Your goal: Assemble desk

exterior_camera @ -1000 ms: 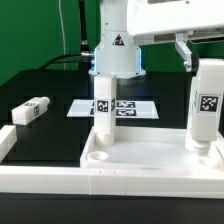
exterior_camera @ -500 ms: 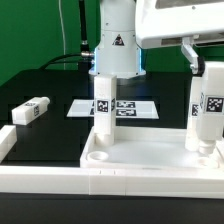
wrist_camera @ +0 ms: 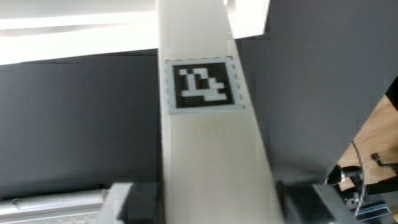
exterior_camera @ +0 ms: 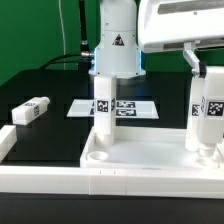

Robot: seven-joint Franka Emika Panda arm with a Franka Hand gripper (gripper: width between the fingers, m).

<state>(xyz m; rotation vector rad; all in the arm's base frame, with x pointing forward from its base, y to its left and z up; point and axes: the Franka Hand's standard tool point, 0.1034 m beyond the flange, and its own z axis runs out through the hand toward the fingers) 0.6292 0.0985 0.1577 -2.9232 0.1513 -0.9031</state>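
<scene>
The white tabletop [exterior_camera: 150, 180] lies tray-side up at the front of the exterior view. One white tagged leg [exterior_camera: 102, 115] stands upright in its left far corner. My gripper [exterior_camera: 200, 66] is shut on a second leg [exterior_camera: 210, 108], holding it upright with its lower end at the tabletop's right near corner; whether it is seated I cannot tell. In the wrist view this leg [wrist_camera: 210, 120] fills the middle, and the gripper [wrist_camera: 214, 205] clamps it from both sides. A third leg [exterior_camera: 30, 110] lies flat on the black table at the exterior view's left.
The marker board [exterior_camera: 135, 106] lies flat behind the tabletop, in front of the arm's base [exterior_camera: 116, 55]. A long white border rail [exterior_camera: 35, 180] runs along the front left edge of the black table.
My gripper and the leg it holds have sunk slightly and drifted a little toward the exterior view's right. Nothing else has moved.
</scene>
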